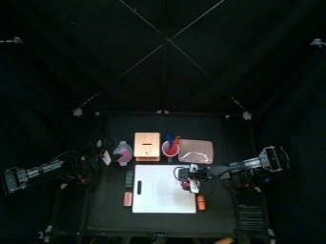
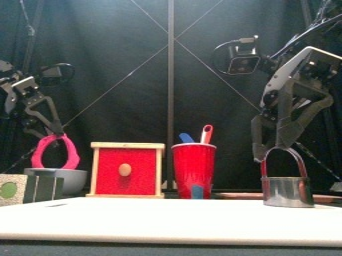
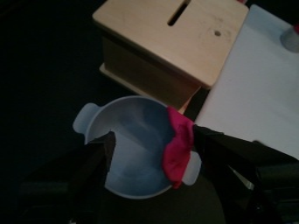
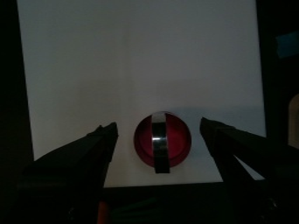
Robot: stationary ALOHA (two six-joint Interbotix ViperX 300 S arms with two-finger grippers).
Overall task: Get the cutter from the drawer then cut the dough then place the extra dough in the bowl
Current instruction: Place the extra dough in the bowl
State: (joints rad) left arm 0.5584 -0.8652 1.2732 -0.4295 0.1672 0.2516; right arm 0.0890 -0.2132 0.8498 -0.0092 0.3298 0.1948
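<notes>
Right claw [image 4: 162, 131]: spread wide, gripping nothing, one jaw on either side of the cutter [image 2: 287, 192] at 3 o'clock on the white board [image 4: 140, 61], red dough [image 4: 177, 144] inside it. Left claw [image 2: 54, 132]: at 9 o'clock on the table, above the bowl [image 3: 122, 144], with a pink dough ring [image 3: 177, 149] dangling upright at its tip. Cannot tell whether clamped or loose. Wooden box [image 3: 176, 35] just beside the bowl, toward 2 o'clock.

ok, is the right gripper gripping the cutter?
No: the right gripper's jaws stand wide apart, one on each side of the cutter on the board, touching neither side.
</notes>
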